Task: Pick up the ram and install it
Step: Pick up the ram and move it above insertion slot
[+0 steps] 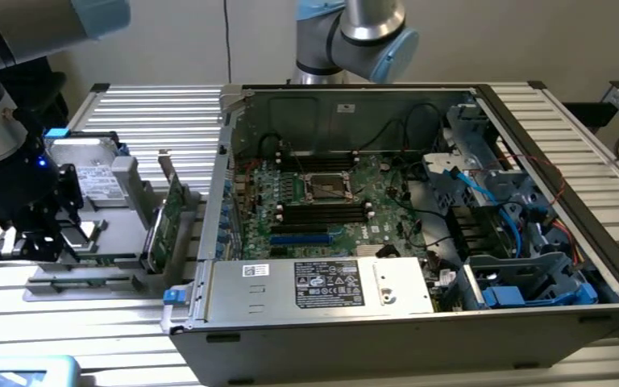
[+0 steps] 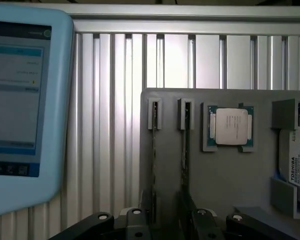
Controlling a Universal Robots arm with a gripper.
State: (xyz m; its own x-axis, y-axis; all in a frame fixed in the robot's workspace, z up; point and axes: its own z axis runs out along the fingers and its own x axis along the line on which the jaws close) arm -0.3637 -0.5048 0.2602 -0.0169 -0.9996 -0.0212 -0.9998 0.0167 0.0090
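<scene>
Two thin green ram sticks stand on edge in slots of a grey holder (image 2: pixel 220 190), one ram stick (image 2: pixel 154 160) beside the other (image 2: pixel 185 145). My gripper (image 2: pixel 167 220) hangs open just above their near ends, with dark fingers (image 2: pixel 187 205) on either side and nothing held. In the exterior view the gripper (image 1: pixel 32 242) is over the holder (image 1: pixel 84 282) at the exterior view's left, outside the open computer case (image 1: pixel 396 322). The motherboard's black memory slots (image 1: pixel 321 211) lie inside the case.
A silver processor chip (image 2: pixel 231 126) and a hard drive (image 2: pixel 296 160) also sit in the holder. A green expansion card (image 1: pixel 164 226) stands in the holder's end nearest the case. A blue-framed tablet (image 2: pixel 20 100) lies on the slatted table. A second arm (image 1: pixel 353 32) rises behind the case.
</scene>
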